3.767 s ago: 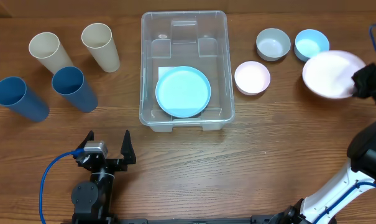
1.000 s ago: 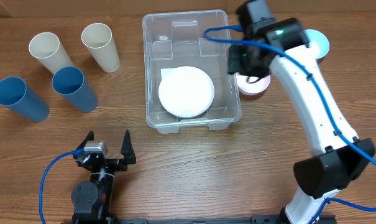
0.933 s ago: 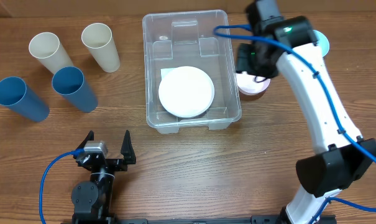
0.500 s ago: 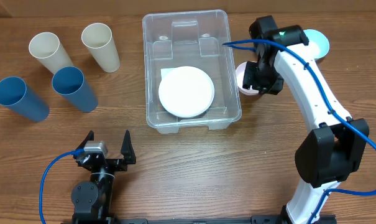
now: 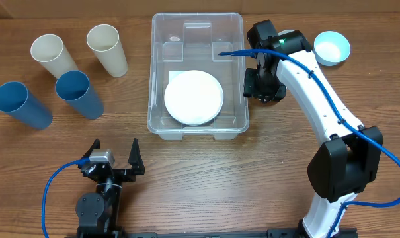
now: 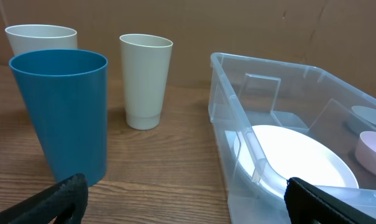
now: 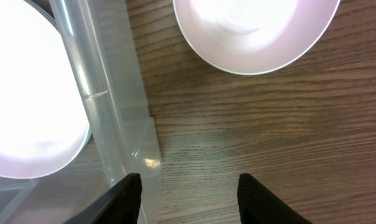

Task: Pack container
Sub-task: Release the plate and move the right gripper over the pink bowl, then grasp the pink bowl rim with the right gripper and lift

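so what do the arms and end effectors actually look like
The right arm has white links, black joints, a green light and a blue cable along it. The left arm is black with a looped blue cable. The left end effector and right end effector each have two black fingers.

Robot's right arm shows white shell links between black joints, a blue cable strung along it and a small green light near the wrist; the right gripper is black. The left arm, at the counter's near edge, is black, with a silver block, pointed black fingers and a second blue cable in loops
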`<state>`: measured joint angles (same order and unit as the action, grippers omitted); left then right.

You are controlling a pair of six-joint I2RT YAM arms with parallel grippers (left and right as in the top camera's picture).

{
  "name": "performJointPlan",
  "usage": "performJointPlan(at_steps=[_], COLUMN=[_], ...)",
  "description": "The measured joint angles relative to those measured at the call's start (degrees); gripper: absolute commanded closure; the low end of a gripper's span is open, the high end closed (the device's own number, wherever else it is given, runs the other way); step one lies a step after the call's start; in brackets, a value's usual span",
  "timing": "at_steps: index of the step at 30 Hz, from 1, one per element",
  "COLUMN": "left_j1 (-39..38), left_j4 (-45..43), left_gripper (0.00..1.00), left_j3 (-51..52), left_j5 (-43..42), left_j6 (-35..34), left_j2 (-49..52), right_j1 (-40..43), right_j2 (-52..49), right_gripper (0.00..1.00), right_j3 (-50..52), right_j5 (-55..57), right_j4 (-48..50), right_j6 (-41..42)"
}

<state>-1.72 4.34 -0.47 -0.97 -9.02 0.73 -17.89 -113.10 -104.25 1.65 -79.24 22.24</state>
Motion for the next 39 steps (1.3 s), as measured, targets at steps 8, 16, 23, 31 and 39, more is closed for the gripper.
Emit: performJointPlan(at_steps=[8,16,23,31,39], left_j1=[0.0,0.0,0.0,0.0,0.0], left_j4=[0.0,0.0,0.0,0.0,0.0], left_gripper=[0.00,0.00,0.00,0.00,0.00], left_j3=[0.0,0.0,0.0,0.0,0.0], left_j5=[0.0,0.0,0.0,0.0,0.0], left_j6=[0.0,0.0,0.0,0.0,0.0], left_j2=[0.0,0.0,0.0,0.0,0.0], right_j1=[3.4,15.3,15.9,15.9,15.9], right_j2=[0.0,-1.5,-11.4,-14.5,-16.0], right_gripper=[0.44,0.44,0.44,0.74,0.96], right_j3=[0.0,0.0,0.1,0.5,0.9], right_j5=[0.0,-0.7,-1.5,-1.7,-1.9], right_j4=[4.0,9.3,13.4,14.9,15.4], right_j6=[0.0,0.0,0.2,1.8,2.0])
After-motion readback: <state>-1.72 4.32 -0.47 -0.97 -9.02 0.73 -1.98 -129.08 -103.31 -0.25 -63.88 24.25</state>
